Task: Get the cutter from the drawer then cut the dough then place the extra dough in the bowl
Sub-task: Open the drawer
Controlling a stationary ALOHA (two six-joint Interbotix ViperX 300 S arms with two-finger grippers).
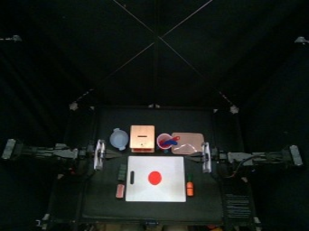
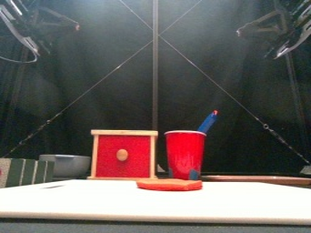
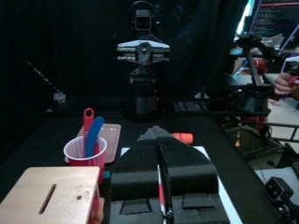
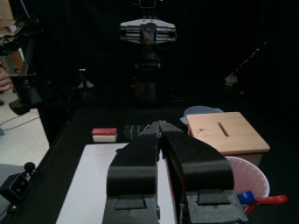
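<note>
1. The left gripper (image 3: 156,131) is hanging raised over the left edge of the board (image 1: 175,194). Its jaws are pressed together and gripping nothing.
2. The right gripper (image 4: 158,129) is mirroring it over the board's right edge, jaws likewise closed and empty. Both arms look parked clear of the work area.
3. The dough (image 2: 169,184) is lying between the two grippers, below them and a little nearer the front. It is a flat, whole red disc resting on the board, probably so a cutter can press down against a firm surface.
4. The box (image 1: 143,138) is standing farther back and inward from the left gripper. Its red drawer front (image 2: 109,164) is sitting shut with its knob (image 2: 123,155) facing forward.
5. The cutter is not showing anywhere; it is presumably lying inside the shut drawer.
6. The bowl (image 1: 119,138) is sitting just behind the left gripper, beside the box, handy for taking scraps.
7. The cup (image 2: 185,153), holding toy knives (image 3: 90,122), is standing back and inward from the right gripper, on the box's other side.
8. Judging by this, the task is only beginning: a gripper will need to open and pull the knob.
</note>
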